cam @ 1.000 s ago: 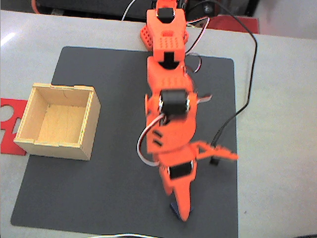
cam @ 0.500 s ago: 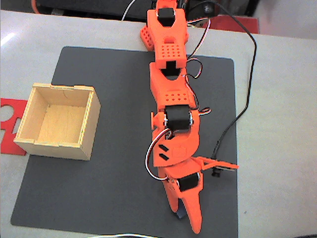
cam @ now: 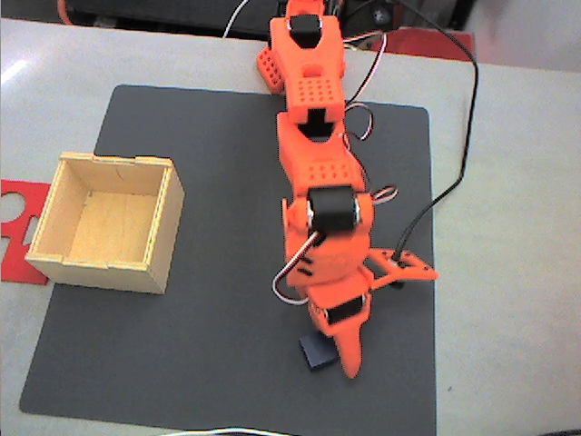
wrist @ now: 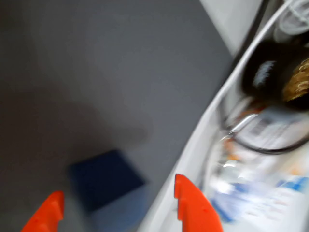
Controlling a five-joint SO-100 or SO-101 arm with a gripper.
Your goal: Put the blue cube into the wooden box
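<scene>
The blue cube (cam: 315, 351) lies on the dark mat near its front edge, small and navy. My orange gripper (cam: 343, 360) points down just right of it, and the visible finger touches or nearly touches the cube's right side. In the blurred wrist view the blue cube (wrist: 106, 178) sits on the mat between and slightly beyond the two orange fingertips (wrist: 192, 208), which stand wide apart, so the gripper (wrist: 117, 193) is open. The wooden box (cam: 160, 238) stands open-topped and empty at the mat's left edge, far from the gripper.
A flat red cut-out piece (cam: 16, 202) lies left of the box. The grey mat (cam: 200, 145) covers most of the table. A black cable (cam: 463, 136) runs down the right side to the wrist camera mount. A white cable (cam: 227, 431) lies at the front edge.
The gripper reached toward the mat's front edge, then drew back toward the arm's base. The cube, earlier mostly hidden under the finger, now shows further up the mat.
</scene>
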